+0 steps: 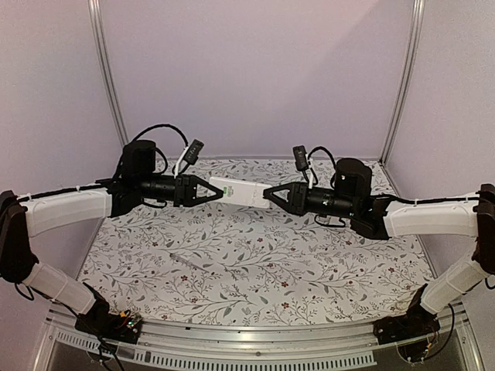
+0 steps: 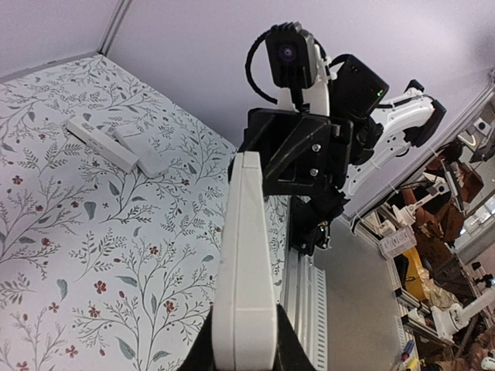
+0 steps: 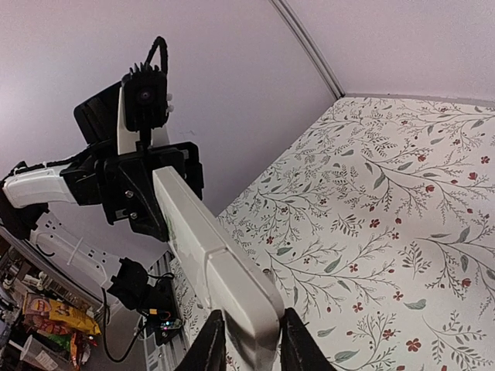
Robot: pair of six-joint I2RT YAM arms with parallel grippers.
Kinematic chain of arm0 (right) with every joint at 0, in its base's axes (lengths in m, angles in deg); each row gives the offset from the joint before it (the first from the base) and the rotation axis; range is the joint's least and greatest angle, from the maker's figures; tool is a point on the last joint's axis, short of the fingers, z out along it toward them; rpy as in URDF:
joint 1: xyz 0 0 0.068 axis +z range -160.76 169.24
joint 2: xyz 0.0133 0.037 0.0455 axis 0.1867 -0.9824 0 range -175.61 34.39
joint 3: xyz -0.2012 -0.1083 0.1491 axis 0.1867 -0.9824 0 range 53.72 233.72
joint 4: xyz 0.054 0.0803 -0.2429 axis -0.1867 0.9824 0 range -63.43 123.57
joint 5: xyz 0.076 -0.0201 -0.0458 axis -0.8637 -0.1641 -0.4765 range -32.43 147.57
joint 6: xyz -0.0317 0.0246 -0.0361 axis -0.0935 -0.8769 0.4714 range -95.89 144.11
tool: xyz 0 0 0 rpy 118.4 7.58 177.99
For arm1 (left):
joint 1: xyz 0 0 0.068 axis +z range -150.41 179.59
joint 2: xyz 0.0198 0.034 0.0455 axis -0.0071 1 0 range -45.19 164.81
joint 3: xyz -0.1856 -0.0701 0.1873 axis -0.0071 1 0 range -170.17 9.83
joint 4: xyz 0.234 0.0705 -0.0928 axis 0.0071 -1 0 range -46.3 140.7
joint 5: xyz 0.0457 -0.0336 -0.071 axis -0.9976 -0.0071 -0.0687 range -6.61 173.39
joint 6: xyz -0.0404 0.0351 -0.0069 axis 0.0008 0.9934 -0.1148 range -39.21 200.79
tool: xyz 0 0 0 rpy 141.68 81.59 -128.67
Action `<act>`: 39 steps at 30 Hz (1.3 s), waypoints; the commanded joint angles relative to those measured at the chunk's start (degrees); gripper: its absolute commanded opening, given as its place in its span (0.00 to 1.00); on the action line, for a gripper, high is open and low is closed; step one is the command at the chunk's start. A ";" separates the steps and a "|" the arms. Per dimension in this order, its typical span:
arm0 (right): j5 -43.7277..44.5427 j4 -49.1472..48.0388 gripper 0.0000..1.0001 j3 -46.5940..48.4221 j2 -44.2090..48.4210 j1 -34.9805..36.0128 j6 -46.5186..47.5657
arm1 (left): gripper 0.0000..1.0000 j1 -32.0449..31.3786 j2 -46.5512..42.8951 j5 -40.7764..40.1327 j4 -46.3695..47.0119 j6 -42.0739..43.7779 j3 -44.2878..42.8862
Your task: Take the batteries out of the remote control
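Note:
A white remote control (image 1: 241, 192) hangs in the air above the floral table (image 1: 309, 263), end to end between both grippers. My left gripper (image 1: 214, 191) is shut on its left end and my right gripper (image 1: 272, 195) is partly open at its right end. In the left wrist view the remote (image 2: 246, 232) runs from my left gripper (image 2: 244, 344) up to the right gripper (image 2: 298, 151). In the right wrist view the remote (image 3: 193, 224) runs from my right gripper (image 3: 247, 344) to the left gripper (image 3: 139, 189). A small green mark shows on its top face. No batteries are in view.
Two long white pieces (image 2: 97, 139) (image 2: 139, 152) lie side by side on the table below the left arm, faintly seen from above (image 1: 189, 261). A metal rail (image 1: 247, 336) runs along the near edge. Walls close in the back and sides.

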 commanded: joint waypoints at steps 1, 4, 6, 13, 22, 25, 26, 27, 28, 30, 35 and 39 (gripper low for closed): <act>-1.15 0.34 0.27 0.50 1.01 0.04 -0.31 | 0.00 -0.32 -0.24 -2.92 -1.45 0.62 -1.16; -0.90 0.56 0.30 0.44 0.73 0.06 -0.36 | 0.00 -0.32 -0.39 -3.21 -1.44 0.71 -1.19; -0.65 0.73 0.29 0.44 0.71 0.07 -0.28 | 0.00 -0.33 -0.53 -3.54 -1.60 0.83 -1.15; -0.86 1.31 0.22 0.48 0.71 0.08 -0.16 | 0.00 -0.26 -0.64 -4.11 -1.98 1.05 -1.15; -3.64 0.31 0.17 0.96 0.31 0.08 0.44 | 0.00 -0.26 -0.32 -3.78 -1.91 0.88 -1.21; -4.10 0.29 0.17 1.50 -0.93 0.08 0.15 | 0.00 -0.26 -0.08 -2.63 -1.31 0.43 -1.16; -4.24 0.33 0.17 1.75 -1.41 0.08 0.02 | 0.00 -0.23 0.02 -2.29 -1.16 0.29 -1.13; -4.48 0.34 0.17 1.98 -1.73 0.08 -0.05 | 0.00 -0.28 0.03 -2.12 -1.04 0.16 -1.12; -4.73 0.31 0.17 2.28 -2.10 0.13 -0.08 | 0.00 -0.28 0.04 -2.04 -0.93 0.05 -1.10; -5.24 0.27 0.16 2.90 -2.69 0.04 -0.18 | 0.00 -0.29 -0.01 -1.97 -0.83 0.04 -1.08; -6.18 -0.01 0.13 3.98 -4.06 0.17 -0.48 | 0.00 -0.37 0.10 -1.53 -0.65 -0.10 -1.03; -6.35 -0.27 0.10 4.31 -5.12 0.19 -1.18 | 0.00 -0.36 0.17 -1.46 -0.73 -0.17 -1.07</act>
